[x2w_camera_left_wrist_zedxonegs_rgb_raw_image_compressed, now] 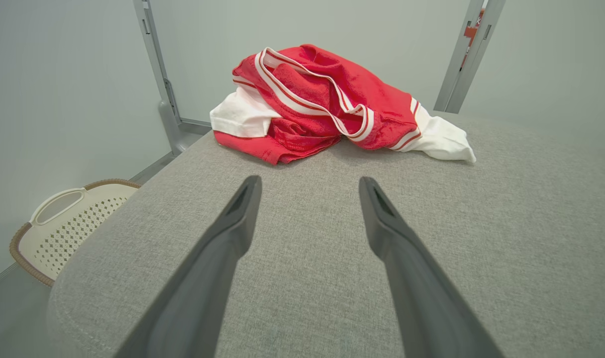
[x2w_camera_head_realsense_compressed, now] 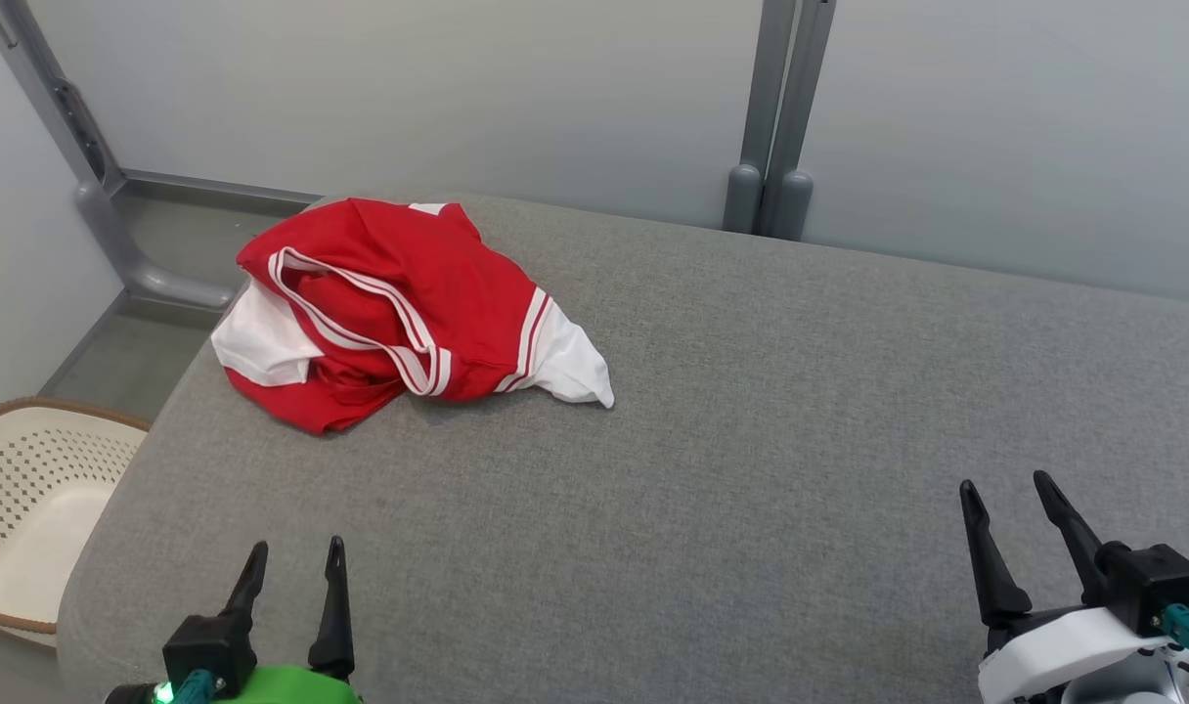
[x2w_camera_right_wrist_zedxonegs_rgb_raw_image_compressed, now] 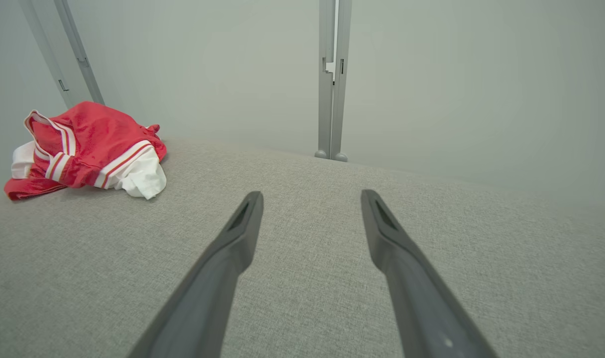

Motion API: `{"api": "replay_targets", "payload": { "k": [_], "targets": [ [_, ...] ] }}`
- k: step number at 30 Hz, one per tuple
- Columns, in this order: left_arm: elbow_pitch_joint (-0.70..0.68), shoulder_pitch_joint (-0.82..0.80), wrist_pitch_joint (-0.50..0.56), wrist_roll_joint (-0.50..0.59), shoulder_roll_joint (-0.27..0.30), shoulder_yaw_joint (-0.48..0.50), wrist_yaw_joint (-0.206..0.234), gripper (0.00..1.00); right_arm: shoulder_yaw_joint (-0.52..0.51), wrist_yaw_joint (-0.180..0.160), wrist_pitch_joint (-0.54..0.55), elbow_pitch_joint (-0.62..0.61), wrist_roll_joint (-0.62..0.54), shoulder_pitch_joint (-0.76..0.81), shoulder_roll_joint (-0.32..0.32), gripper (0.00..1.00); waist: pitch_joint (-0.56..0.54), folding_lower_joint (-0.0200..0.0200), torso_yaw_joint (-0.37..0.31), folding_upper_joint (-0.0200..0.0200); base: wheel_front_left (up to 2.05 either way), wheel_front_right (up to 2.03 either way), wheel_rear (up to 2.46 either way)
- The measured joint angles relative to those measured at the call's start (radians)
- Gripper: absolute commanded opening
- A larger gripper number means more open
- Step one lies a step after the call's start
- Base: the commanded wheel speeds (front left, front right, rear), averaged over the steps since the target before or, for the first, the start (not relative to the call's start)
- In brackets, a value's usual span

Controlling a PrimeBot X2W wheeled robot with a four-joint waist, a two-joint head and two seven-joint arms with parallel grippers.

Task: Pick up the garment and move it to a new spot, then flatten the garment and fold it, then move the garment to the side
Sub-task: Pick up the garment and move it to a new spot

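A crumpled red garment (x2w_camera_head_realsense_compressed: pixel 399 303) with white sleeves and white striped trim lies in a heap at the far left corner of the grey padded table (x2w_camera_head_realsense_compressed: pixel 751 469). It also appears as the garment (x2w_camera_left_wrist_zedxonegs_rgb_raw_image_compressed: pixel 327 99) straight ahead in the left wrist view and as the garment (x2w_camera_right_wrist_zedxonegs_rgb_raw_image_compressed: pixel 88 146) at the far left in the right wrist view. My left gripper (x2w_camera_head_realsense_compressed: pixel 296 552) is open near the table's front edge, well short of the cloth. My right gripper (x2w_camera_head_realsense_compressed: pixel 1005 489) is open at the front right, far from it. Both hold nothing.
A cream perforated laundry basket (x2w_camera_head_realsense_compressed: pixel 37 508) with a brown rim stands on the floor left of the table. Grey partition walls with metal posts (x2w_camera_head_realsense_compressed: pixel 775 117) close off the back. The table's left edge is rounded and drops off near the garment.
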Motion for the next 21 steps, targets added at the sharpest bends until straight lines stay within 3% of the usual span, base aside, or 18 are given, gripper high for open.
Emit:
{"api": "replay_targets", "payload": {
  "k": [6,13,21],
  "targets": [
    [0.069,-0.128,0.012,-0.017,0.001,-0.086,-0.004,1.0,0.011,0.0,0.0,-0.004,0.004,-0.007,-0.024,1.0,0.03,0.0,0.0,0.0,0.0,0.0,0.0],
    [0.215,-0.44,0.157,-0.088,0.0,-0.197,-0.002,1.0,0.026,0.0,0.0,-0.029,0.027,-0.104,-0.093,1.0,0.129,0.0,-0.016,0.0,0.0,0.0,0.0],
    [0.449,-0.664,0.259,-0.082,0.016,-0.197,0.099,1.0,0.037,0.0,0.0,-0.041,0.047,-0.177,-0.124,1.0,0.277,0.0001,-0.082,0.0,0.0,0.0,0.0]
  ]
}}
